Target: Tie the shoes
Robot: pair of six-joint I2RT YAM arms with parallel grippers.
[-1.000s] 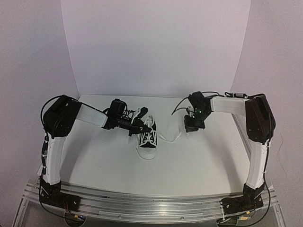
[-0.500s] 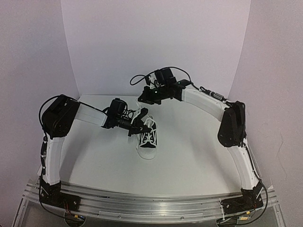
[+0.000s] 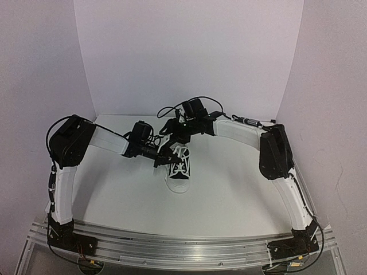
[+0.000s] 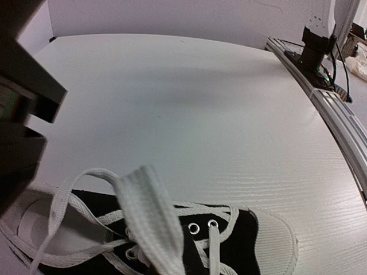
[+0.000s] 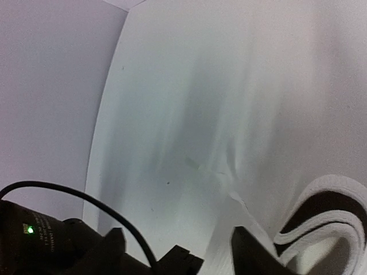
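The shoe (image 3: 179, 169) is a small black sneaker with a white toe cap (image 4: 276, 240), standing mid-table with its toe toward the arms. My left gripper (image 3: 166, 156) sits at the shoe's left side over the tongue, shut on a white lace (image 4: 150, 209) that runs up close past its camera. My right gripper (image 3: 171, 130) hovers just behind the shoe's heel (image 5: 328, 222). It is open (image 5: 176, 232), fingers (image 5: 250, 252) wide apart with black parts of my left gripper and a black cable showing between them.
White walls close the table at the back and sides. The metal base rail (image 4: 338, 117) runs along the near edge, with the right arm's base (image 4: 316, 46) on it. A black cable (image 5: 114, 220) hangs beside the right gripper.
The right arm swung from the table's right side around the back to just behind the shoe, and its gripper went from shut to open. The left gripper stayed put.
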